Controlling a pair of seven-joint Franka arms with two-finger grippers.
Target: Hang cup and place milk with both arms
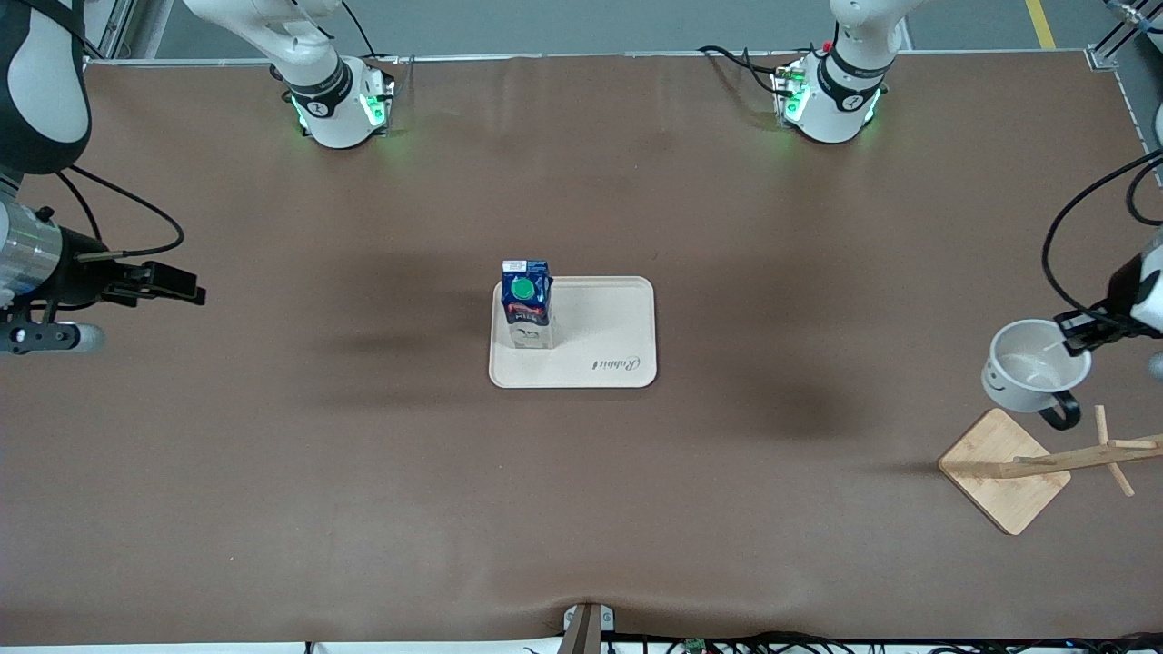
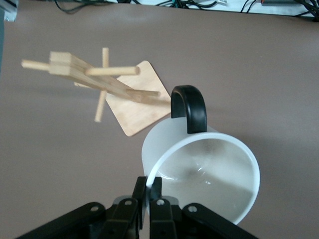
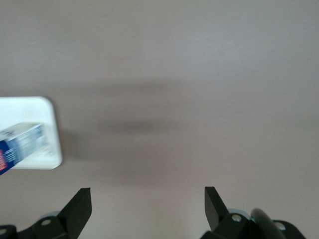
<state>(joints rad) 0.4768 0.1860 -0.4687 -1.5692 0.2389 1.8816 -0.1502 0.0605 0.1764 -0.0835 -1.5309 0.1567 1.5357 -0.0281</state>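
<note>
Now I've got my left gripper [image 2: 147,191] pinching the cup [image 2: 202,177] rim, handle toward the rack [image 2: 94,79]; right gripper [image 3: 148,206] moves, jaws wide, empty.

High front overview, two close wrist views

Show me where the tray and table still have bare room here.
The cream plastic tray is bare from the dark blue milk carton toward the left arm's end. Brown table lies open around the tray. It is crowded at the left arm's end: the left hand holds the white smiley mug over the wooden peg rack.
</note>
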